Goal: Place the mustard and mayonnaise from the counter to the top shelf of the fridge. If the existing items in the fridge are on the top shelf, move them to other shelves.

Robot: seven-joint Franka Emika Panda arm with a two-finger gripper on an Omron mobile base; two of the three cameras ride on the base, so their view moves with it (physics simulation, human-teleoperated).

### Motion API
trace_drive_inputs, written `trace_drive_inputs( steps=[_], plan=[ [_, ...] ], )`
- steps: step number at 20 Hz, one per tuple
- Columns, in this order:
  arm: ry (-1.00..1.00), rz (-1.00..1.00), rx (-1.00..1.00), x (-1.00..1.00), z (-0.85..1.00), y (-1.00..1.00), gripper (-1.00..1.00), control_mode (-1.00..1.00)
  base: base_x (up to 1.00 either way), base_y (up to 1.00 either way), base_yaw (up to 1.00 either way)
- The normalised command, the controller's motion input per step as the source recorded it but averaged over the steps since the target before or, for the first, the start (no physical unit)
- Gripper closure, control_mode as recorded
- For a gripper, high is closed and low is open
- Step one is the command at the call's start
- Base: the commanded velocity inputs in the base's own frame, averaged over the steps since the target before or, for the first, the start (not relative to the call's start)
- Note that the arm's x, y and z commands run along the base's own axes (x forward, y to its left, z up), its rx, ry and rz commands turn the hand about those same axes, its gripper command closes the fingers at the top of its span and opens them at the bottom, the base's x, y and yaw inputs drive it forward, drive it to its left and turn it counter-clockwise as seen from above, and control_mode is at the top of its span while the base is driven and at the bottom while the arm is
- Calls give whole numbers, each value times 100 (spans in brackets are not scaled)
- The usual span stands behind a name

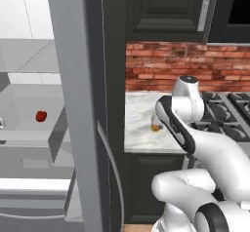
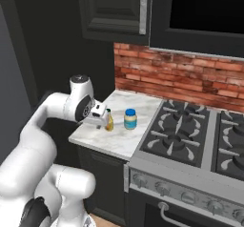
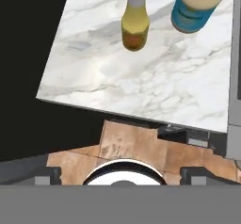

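Setting: red brick wall (image 2: 176, 76) is seen behind a white marble worktop (image 2: 119, 142), with a stove (image 2: 190, 135) to its right and the open fridge (image 1: 73, 104) to its left.
Mustard: the small yellow bottle (image 3: 135, 23) is stood upright on the worktop, just beside the jar and apart from it.
Mayonnaise: the squat blue-lidded jar (image 3: 195, 6) is stood upright to the mustard's right in the hand view.
Fridge contents: a tiny red fruit (image 1: 41, 116) is seen lying on a pale shelf (image 1: 29, 136).
Claw: the claw (image 2: 104, 120) is held fully open and empty, close beside the mustard in the right base view.
Handling, mustard: it is judged light, rigid and smooth, tall and easily tipped; the wider yellow body below the neck is best taken.
Handling, mayonnaise: it is judged heavier, hard and possibly breakable, also slippery; the labelled wall under the lid is best taken.
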Motion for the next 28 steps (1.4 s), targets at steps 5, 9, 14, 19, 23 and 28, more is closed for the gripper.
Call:
trace_drive_inputs(
  steps=[5,9,14,19,23,28],
  plan=[
    [2,-10,-2,65,-32,-7,-100,-100,0,0,0],
    [0,-4,0,59,-22,-3,-100,-100,0,0,0],
    [-5,0,0,33,-38,-35,-100,-100,0,0,0],
    [-7,0,0,15,-24,-16,-100,-100,0,0,0],
    [-6,0,0,12,-17,0,-100,-100,0,0,0],
    [-8,0,0,11,-19,1,-100,-100,0,0,0]
  ],
)
